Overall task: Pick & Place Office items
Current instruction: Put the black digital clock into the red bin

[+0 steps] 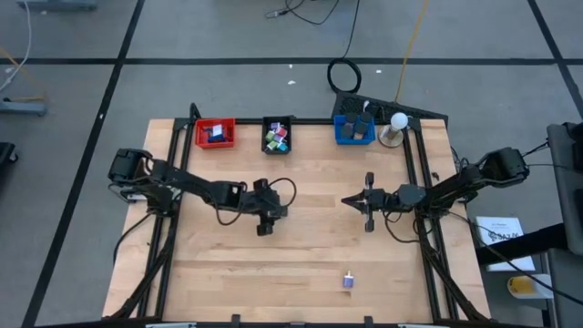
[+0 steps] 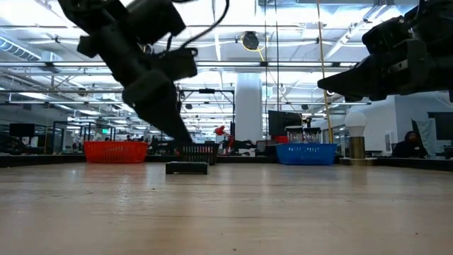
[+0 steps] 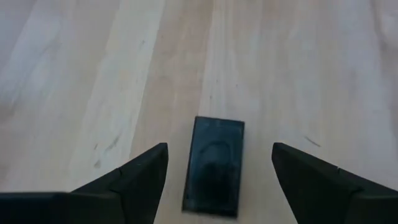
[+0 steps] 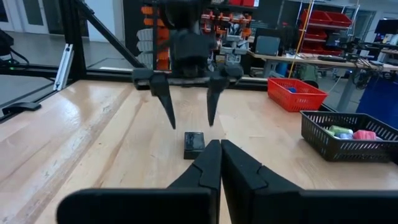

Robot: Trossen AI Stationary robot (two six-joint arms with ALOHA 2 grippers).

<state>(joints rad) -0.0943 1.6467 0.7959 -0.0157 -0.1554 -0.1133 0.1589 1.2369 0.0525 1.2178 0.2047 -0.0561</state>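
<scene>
High view: the left tool point(image 1: 264, 221) hangs at frame centre-left over a black block point(image 1: 264, 230) on the table point(image 1: 310, 264); the right tool point(image 1: 357, 202) points inward at centre-right. A small purple item point(image 1: 348, 281) lies alone at lower centre. A red tray point(image 1: 215, 133), black tray point(image 1: 277, 135) and blue tray point(image 1: 353, 129) line the top edge, beside a white lamp point(image 1: 397, 121).

Low view: the black block point(image 2: 187, 168) rests flat at centre-left, below the left arm.

Left wrist view: the fingers point(image 3: 140, 174) are spread wide, released, with the block point(image 3: 214, 165) lying between them, untouched.

Right wrist view: the right tool point(image 4: 220, 163) is clenched, tips meeting; the block point(image 4: 193, 144) sits beyond, beneath the left tool point(image 4: 189, 115).
</scene>
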